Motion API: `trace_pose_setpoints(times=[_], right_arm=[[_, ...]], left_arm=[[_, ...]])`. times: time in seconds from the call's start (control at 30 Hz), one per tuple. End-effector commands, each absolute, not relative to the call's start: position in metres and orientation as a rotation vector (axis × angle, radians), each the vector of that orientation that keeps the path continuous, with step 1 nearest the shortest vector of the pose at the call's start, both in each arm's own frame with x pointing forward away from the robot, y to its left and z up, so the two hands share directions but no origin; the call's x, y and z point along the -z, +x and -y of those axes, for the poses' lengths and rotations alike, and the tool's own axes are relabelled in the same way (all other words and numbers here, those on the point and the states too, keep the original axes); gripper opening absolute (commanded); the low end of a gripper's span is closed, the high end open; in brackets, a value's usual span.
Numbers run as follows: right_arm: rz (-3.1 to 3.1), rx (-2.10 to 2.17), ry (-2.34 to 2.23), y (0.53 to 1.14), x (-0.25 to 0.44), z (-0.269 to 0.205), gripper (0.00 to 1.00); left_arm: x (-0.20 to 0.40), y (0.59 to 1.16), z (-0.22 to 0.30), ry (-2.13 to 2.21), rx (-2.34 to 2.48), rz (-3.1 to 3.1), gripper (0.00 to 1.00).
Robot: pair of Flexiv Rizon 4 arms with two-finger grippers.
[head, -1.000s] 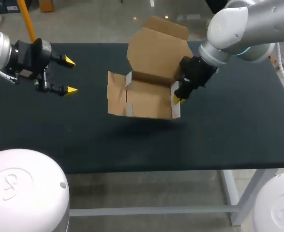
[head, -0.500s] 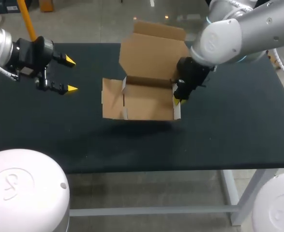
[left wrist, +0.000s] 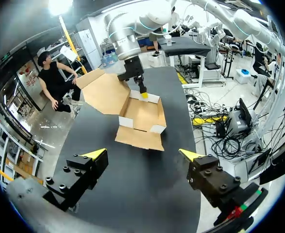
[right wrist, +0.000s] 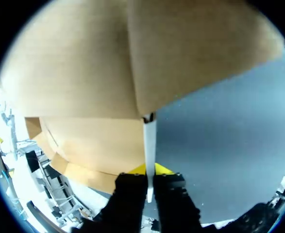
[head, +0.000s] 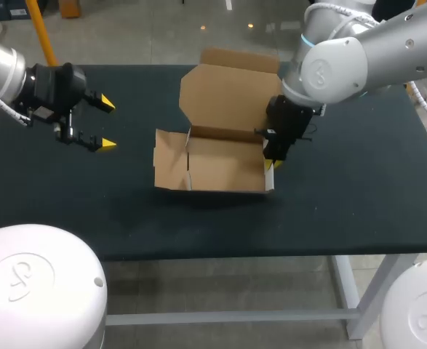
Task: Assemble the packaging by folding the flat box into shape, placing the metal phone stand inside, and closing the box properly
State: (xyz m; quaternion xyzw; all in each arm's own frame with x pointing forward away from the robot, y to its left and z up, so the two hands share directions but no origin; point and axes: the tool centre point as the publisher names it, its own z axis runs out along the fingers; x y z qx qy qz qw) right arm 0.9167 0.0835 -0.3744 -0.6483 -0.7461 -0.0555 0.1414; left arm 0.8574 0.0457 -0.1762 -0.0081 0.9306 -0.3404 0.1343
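The right tool (head: 273, 163) is pinching the right wall of the brown cardboard box (head: 224, 166) on the black desk (head: 344, 196), while the wide-open left tool (head: 107, 123) is hovering well apart on its left.

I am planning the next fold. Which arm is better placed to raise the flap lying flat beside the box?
Left, probably. The left gripper is open and free, facing the flat flap of the cardboard box. The right gripper is shut on the opposite wall.
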Motion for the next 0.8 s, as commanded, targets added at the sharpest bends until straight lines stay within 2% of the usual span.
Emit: trace_pose_setpoints(times=[0.03,0.8], right_arm=[[2.127,0.065,-1.878,0.92,0.378,-0.089,0.0],[2.013,-0.272,-1.8,0.906,0.373,-0.086,0.0]], left_arm=[[0.187,0.866,-0.042,-0.033,0.982,-2.728,1.0],[0.207,0.872,-0.037,-0.06,1.005,-2.774,1.0]])
